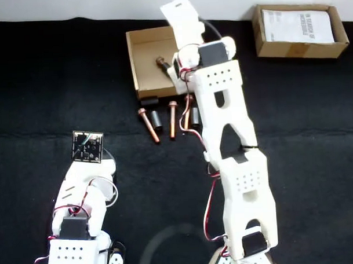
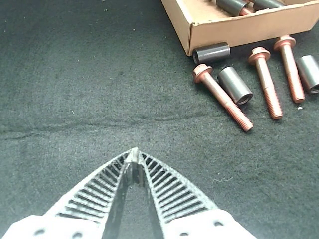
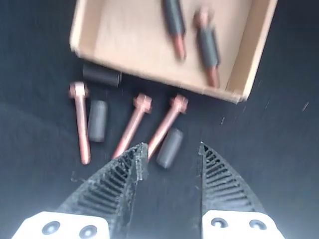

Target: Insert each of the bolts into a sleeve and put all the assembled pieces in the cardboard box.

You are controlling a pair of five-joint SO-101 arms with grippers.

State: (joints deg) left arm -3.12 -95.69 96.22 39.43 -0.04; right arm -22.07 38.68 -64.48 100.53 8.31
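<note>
Overhead, two wrist cameras; common bolts (image 1: 149, 126)

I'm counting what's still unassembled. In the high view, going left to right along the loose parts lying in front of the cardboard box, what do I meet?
first bolt → sleeve → second bolt → third bolt → sleeve → right arm

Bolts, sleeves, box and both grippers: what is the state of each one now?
Left gripper, shut, empty.
Right gripper, open, empty.
Cardboard box, open, two assembled pieces inside.
Loose bolts, three, lying flat, without sleeves.
Loose sleeves, three, empty, lying on their sides.
</note>
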